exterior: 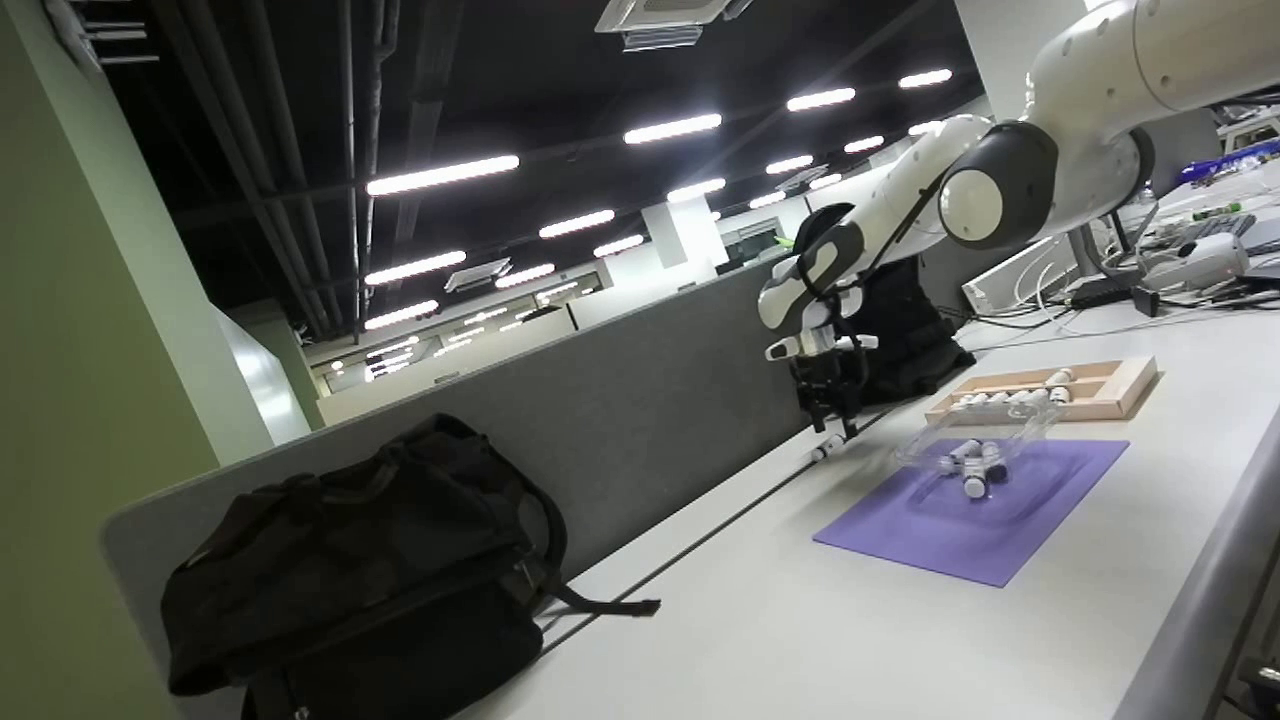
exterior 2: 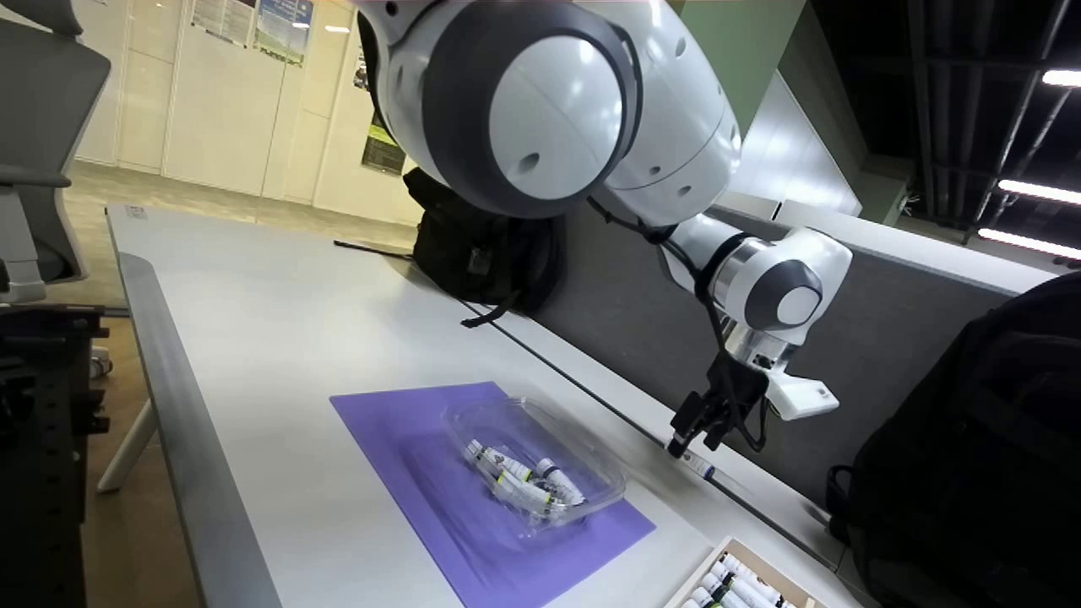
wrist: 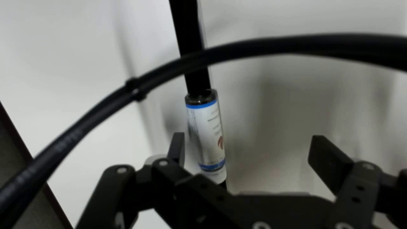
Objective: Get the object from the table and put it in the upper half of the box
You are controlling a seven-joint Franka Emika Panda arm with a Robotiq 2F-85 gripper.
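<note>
Can see the vial (wrist: 206, 133) lying on its side along the black seam (wrist: 188, 35) of the off-white table (exterior: 750, 600), with a blue-edged white label (wrist: 208, 136) and, in the wrist view, a white cap (wrist: 217, 176) pointing between five and six o'clock. Have the gripper (wrist: 248, 149) just above, with its two fingers (wrist: 330, 162) spread well apart: in the wrist view, at eight o'clock and between three and four from the vial. Cannot tell of any contact there. Shows a black cable (wrist: 222, 53) in that view, arching from eight o'clock to between two and three. Farther out, shows a clear container (exterior 2: 595, 460) at nine o'clock from the vial in an exterior view, holding loose vials (exterior 2: 507, 464) and standing on a purple mat (exterior 2: 405, 456). In an exterior view, can also make out the wooden box (exterior: 1125, 385) between two and three o'clock from the vial, well apart from it, with a row of vials (exterior: 1037, 397) inside. Beyond, shows a black backpack (exterior: 905, 340) at one o'clock, another backpack (exterior: 380, 580) between eight and nine, a grey partition (exterior: 680, 390) at ten and the white arm (exterior: 1085, 120) slanting in from between one and two.
</note>
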